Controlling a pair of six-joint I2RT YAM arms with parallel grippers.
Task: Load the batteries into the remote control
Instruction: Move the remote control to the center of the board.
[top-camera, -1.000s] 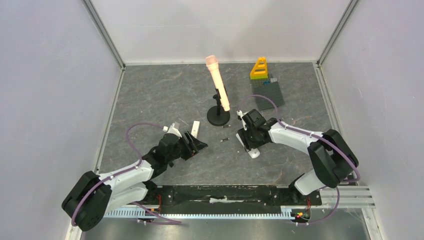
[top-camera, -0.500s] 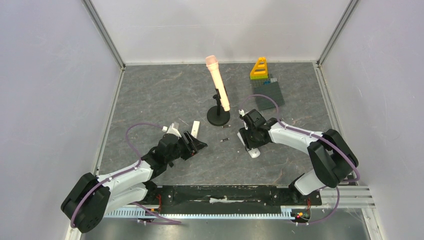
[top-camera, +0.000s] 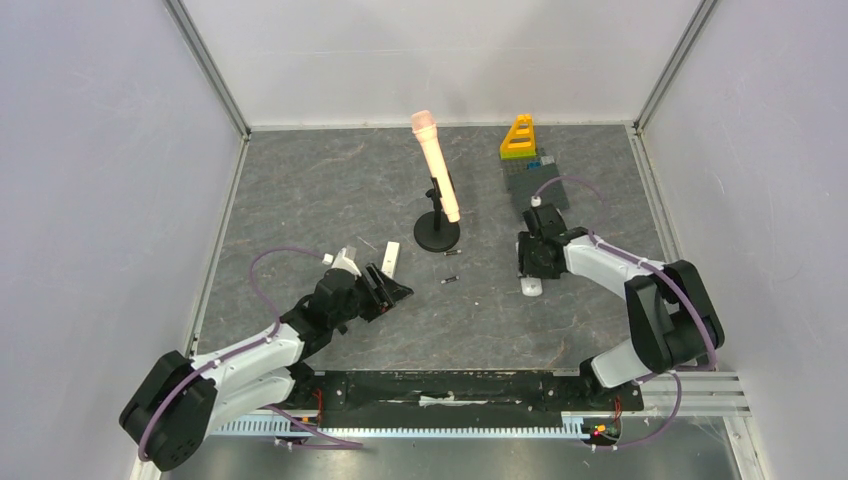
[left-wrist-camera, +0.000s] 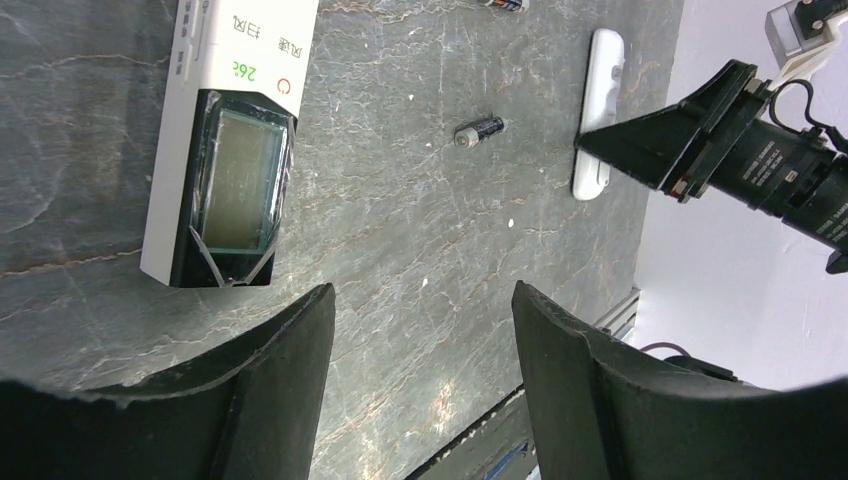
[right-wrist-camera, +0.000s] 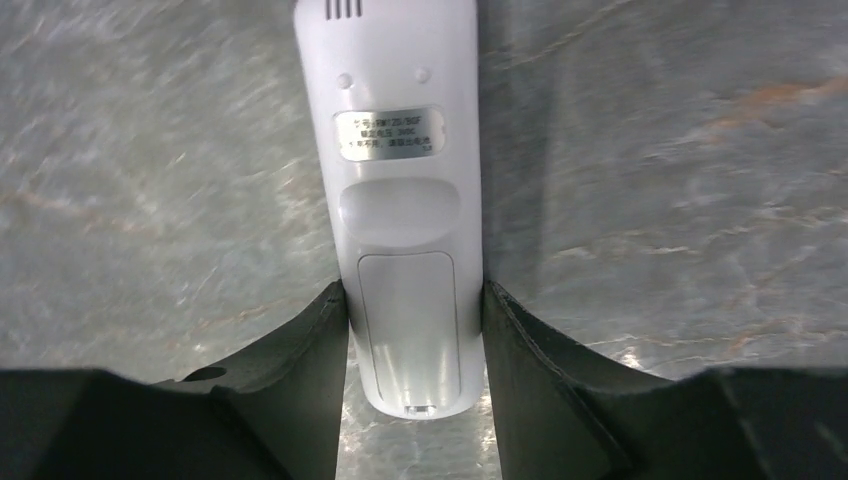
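Gripper on the right arm (right-wrist-camera: 412, 300) is clamped on the white remote (right-wrist-camera: 405, 180): we see both fingers (right-wrist-camera: 300, 375) pressed against its long sides near the rounded end. Remote is back face up, battery cover (right-wrist-camera: 408, 320) shut, silver label above it. We can't tell whether it rests on the table (top-camera: 330, 190) or sits just off it. In the top view that remote is right of centre, its rounded end poking out from under the right arm's gripper toward the near edge. Left gripper (left-wrist-camera: 420, 300) is spread wide with nothing between its fingers, low over bare table left of centre. Just beyond one finger lies the display remote (left-wrist-camera: 230, 150), flat, face up, screen end nearest that gripper, not touched by it. Dark grey battery (left-wrist-camera: 478, 131) lies loose on the table between the two remotes, apart from both. Second battery (left-wrist-camera: 505, 4), orange on its body, lies further out and is cut by the frame edge in the left wrist view. From above we see both on the open table between the two grippers, near the round black stand base (top-camera: 437, 238). That stand carries a peach microphone (top-camera: 436, 170), tilted. Grey baseplate (top-camera: 535, 185) with a yellow piece (top-camera: 518, 138) sits toward the far edge, right of centre, just beyond the right arm's gripper.
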